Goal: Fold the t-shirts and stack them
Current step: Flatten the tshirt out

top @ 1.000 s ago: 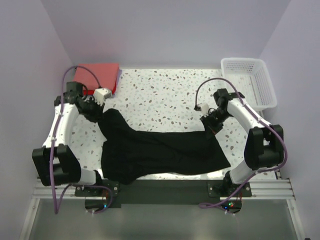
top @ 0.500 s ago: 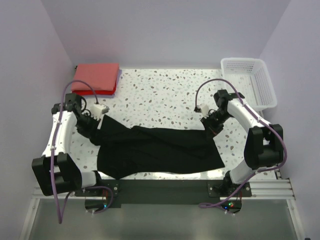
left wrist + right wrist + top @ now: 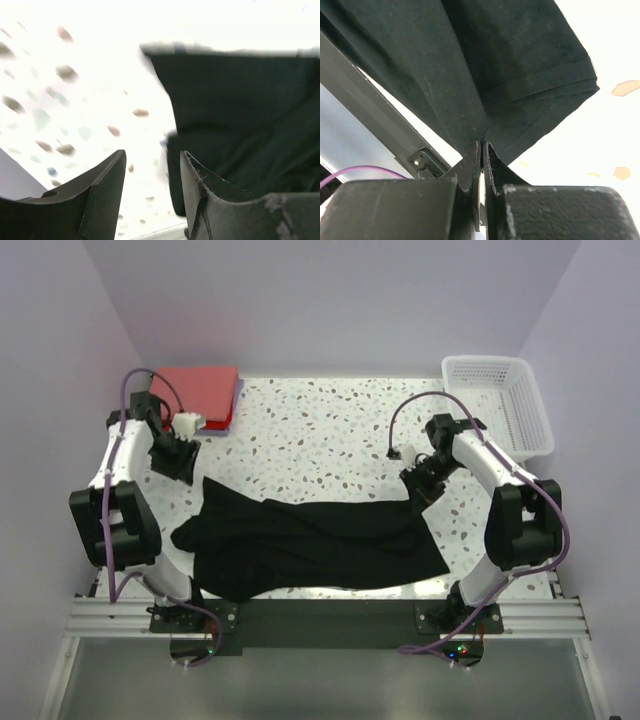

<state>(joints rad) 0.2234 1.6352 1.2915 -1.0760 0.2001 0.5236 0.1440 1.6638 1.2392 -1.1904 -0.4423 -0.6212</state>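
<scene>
The black t-shirt [image 3: 320, 545] is laid lengthwise across the near half of the surface [image 3: 330, 430], from the left arm's side to the right arm's side. The cloth is plain and matt, and is creased and bunched rather than flat. A loose flap is spread out at the near left, and the near edge lies close to the surface's near edge. The far right corner of the shirt is clamped between the fingers of the right arm [image 3: 496, 175], which are pressed together on a fold of the cloth. A stitched hem is seen just beyond them in the right wrist view. The fingers of the left arm [image 3: 105, 185] are parted to a moderate gap near the shirt's far left corner. The speckled surface and an edge of the black cloth are seen through that gap, and the rest of the cloth lies just beyond it. The coral-red t-shirts [image 3: 195, 390] are folded and stacked at the far left corner of the surface, well apart from the black t-shirt. The thin edge of a purple-blue t-shirt [image 3: 236, 405] shows along the right side of that stack. The surface is white with dark and brownish flecks and is brightly lit. It is enclosed by plain pale lilac walls [image 3: 330, 300] at the back and both sides. A white lattice basket [image 3: 530, 430] stands at the far right corner, just behind the right arm [image 3: 490, 465]. The left arm [image 3: 125, 455] is raised along the left edge, just in front of the stack.
</scene>
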